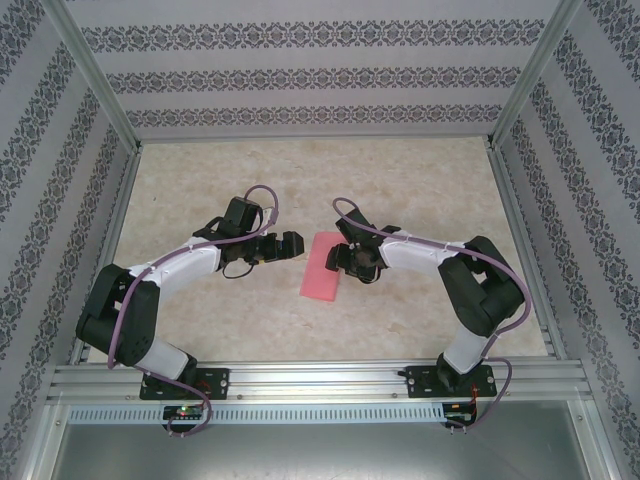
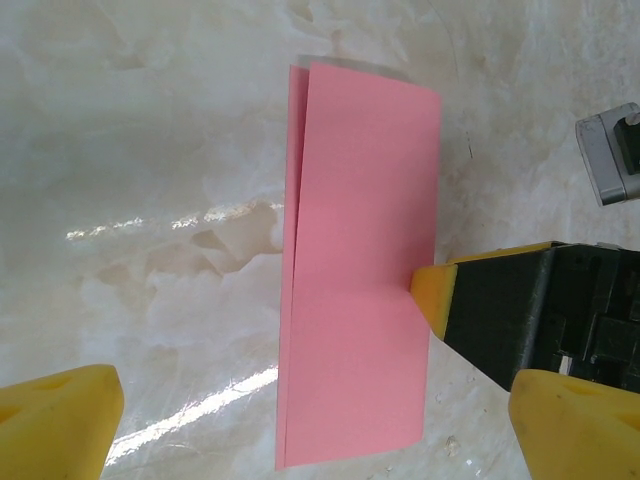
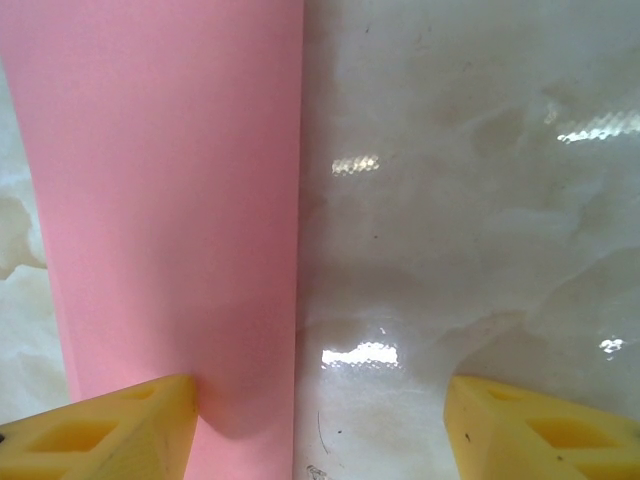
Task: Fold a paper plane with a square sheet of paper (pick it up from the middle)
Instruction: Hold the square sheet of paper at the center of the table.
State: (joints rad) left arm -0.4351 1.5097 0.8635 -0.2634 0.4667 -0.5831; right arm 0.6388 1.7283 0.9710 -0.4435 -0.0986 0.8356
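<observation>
At the near edge we see both arms bolted to a metal rail [image 1: 320,378], reaching inward over the marbled worktop [image 1: 400,180]. Midway across lies the square sheet of paper [image 1: 322,265], folded in half into a long pink strip. It rests flat on the worktop, its two layers slightly offset along one long edge. The left gripper [image 2: 315,425] hovers just left of it, spread wide and holding nothing. The right gripper [image 3: 320,425] stands at the strip's right side, also open, with one yellow finger [image 3: 110,430] touching the paper's edge. Beyond, patterned walls [image 1: 300,75] close the far side.
</observation>
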